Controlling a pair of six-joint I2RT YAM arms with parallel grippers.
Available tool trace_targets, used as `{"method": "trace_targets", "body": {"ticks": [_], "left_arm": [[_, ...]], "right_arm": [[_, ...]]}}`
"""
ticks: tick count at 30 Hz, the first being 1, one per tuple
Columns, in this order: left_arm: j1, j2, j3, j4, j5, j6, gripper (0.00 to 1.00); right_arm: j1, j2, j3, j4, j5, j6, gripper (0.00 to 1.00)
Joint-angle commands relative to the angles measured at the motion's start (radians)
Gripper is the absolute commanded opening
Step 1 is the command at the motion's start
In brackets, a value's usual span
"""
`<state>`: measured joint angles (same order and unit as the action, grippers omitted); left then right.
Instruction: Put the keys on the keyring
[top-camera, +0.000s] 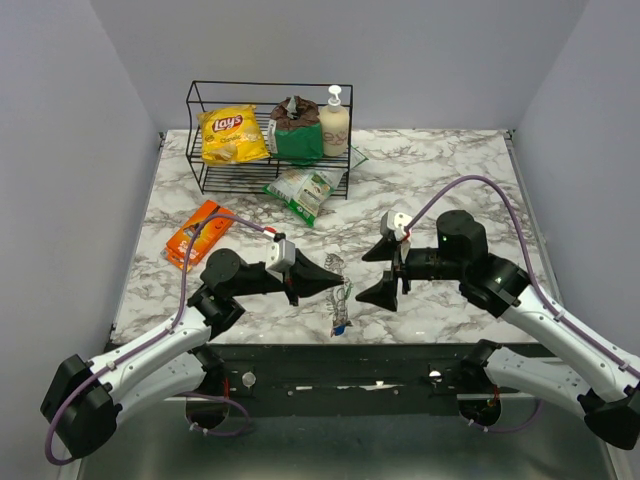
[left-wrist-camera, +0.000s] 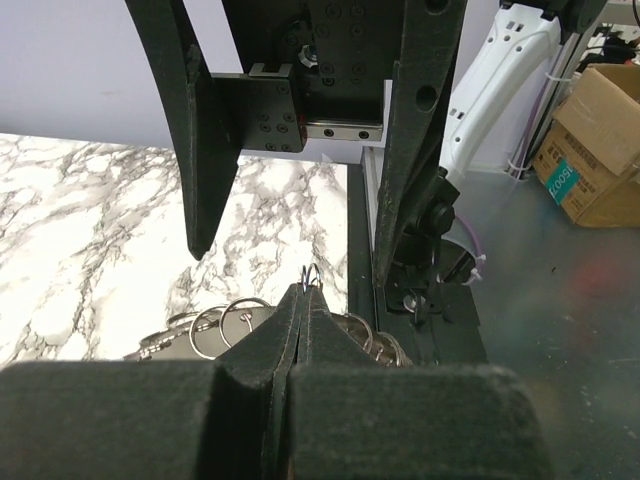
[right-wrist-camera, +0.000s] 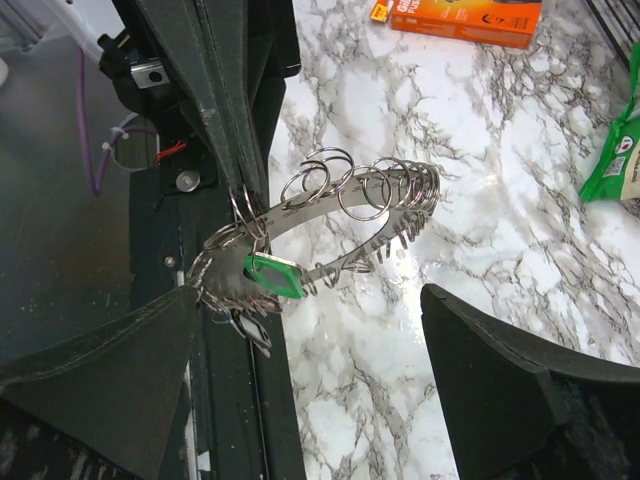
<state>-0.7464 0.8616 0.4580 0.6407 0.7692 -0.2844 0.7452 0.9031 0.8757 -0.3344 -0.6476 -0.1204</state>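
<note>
My left gripper (top-camera: 338, 281) is shut on a small metal ring (left-wrist-camera: 312, 277) of the keyring (top-camera: 342, 305) and holds it above the table's front edge. In the right wrist view the keyring (right-wrist-camera: 335, 225) is a pale grey loop strung with several metal rings. A green key (right-wrist-camera: 272, 275) hangs on it, and a darker blue key (right-wrist-camera: 248, 328) hangs just below. A bit of red shows beside the blue key. My right gripper (top-camera: 383, 270) is open and empty, level with the keyring, with its fingers (right-wrist-camera: 500, 370) on either side and apart from it.
An orange flat packet (top-camera: 196, 233) lies at the left. A black wire rack (top-camera: 200, 150) at the back holds a yellow chips bag (top-camera: 232, 135), a green bag and a soap bottle (top-camera: 334, 120). A green-white packet (top-camera: 302, 190) lies before it.
</note>
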Motion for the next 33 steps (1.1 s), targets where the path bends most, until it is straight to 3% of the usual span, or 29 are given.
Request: {"method": "trace_targets", "body": {"ticks": [1, 10, 19, 28, 33], "left_arm": [[-0.002, -0.001, 0.028, 0.019, -0.054, 0.021, 0.00], [-0.002, 0.082, 0.062, -0.018, -0.113, 0.068, 0.00], [-0.002, 0.261, 0.149, 0.069, -0.101, 0.056, 0.00], [-0.002, 0.572, 0.342, 0.279, -0.067, -0.030, 0.00], [-0.002, 0.741, 0.390, 0.514, -0.070, -0.134, 0.00]], "right_arm": [[0.005, -0.012, -0.015, -0.002, 0.043, 0.007, 1.00], [0.005, -0.035, -0.023, -0.002, 0.074, 0.024, 1.00], [0.005, -0.084, -0.034, -0.005, 0.144, 0.047, 1.00], [0.003, -0.193, -0.027, -0.054, 0.298, 0.054, 1.00], [0.003, -0.237, -0.017, -0.081, 0.390, 0.056, 1.00]]}}
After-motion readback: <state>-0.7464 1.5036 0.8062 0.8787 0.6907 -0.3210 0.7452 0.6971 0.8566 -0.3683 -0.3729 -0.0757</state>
